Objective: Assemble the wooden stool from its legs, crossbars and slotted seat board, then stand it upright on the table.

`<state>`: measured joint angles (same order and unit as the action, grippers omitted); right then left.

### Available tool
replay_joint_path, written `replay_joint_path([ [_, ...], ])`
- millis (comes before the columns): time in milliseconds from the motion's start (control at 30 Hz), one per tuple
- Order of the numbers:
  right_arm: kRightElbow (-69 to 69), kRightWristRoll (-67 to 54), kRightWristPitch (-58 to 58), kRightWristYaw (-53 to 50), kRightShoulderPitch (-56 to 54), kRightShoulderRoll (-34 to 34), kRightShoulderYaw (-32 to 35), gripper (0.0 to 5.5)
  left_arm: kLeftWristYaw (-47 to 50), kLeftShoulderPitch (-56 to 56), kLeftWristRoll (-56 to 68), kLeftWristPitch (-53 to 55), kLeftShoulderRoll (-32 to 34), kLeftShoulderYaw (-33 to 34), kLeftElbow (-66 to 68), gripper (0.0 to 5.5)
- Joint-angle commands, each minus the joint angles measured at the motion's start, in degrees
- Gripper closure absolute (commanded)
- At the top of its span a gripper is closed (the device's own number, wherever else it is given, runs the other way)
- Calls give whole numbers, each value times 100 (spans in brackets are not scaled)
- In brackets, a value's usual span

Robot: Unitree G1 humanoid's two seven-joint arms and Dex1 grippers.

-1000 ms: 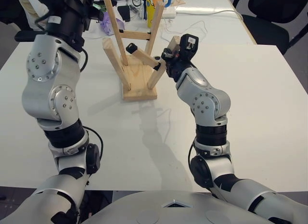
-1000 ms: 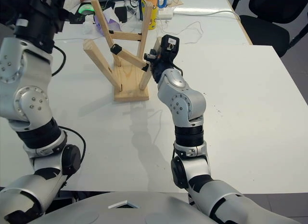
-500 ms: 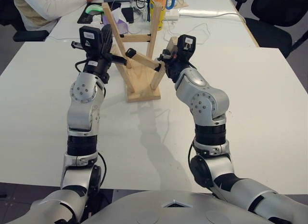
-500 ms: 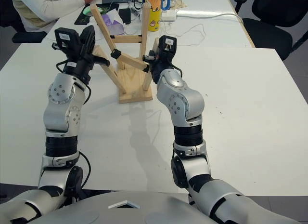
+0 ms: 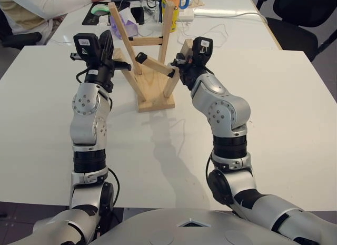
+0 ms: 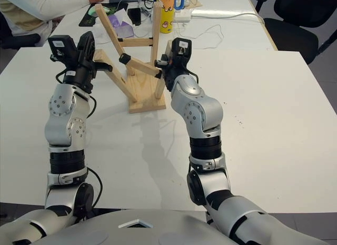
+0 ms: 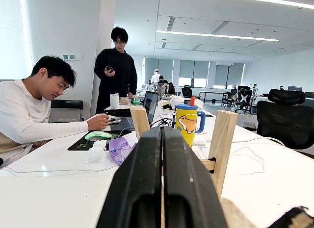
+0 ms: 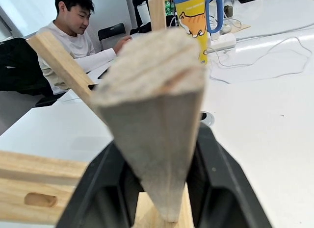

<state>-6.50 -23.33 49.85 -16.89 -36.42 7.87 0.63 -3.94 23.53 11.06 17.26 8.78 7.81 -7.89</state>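
On white rectangular table: noted pale wooden stool inverted, slotted seat board lying flat. Above seat board, found right gripper clamped on slanted wooden leg; left gripper pressed closed, empty, beside opposite leg. Judged crossbar-fitting stage. Recommend seating tilted crossbar squarely.

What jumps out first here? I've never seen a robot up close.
A wooden stool stands upside down on the white table, resting on its seat board. The right end effector is clamped on one leg. The left end effector, shut, hangs beside the opposite leg.
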Motion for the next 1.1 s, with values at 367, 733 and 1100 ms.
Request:
replay_joint_path([
  [367, 127, -1, 140, 164, -123, 338, -36, 403, -71, 31, 266, 107, -25, 255, -47, 550],
  [733, 32, 155, -202, 228, -234, 254, -103, 348, -220, 143, 535, 30, 36, 339, -153, 550],
  [1100, -260, 815, -1460, 435, -506, -114, -351, 348, -205, 134, 501, -15, 59, 306, -161, 550],
])
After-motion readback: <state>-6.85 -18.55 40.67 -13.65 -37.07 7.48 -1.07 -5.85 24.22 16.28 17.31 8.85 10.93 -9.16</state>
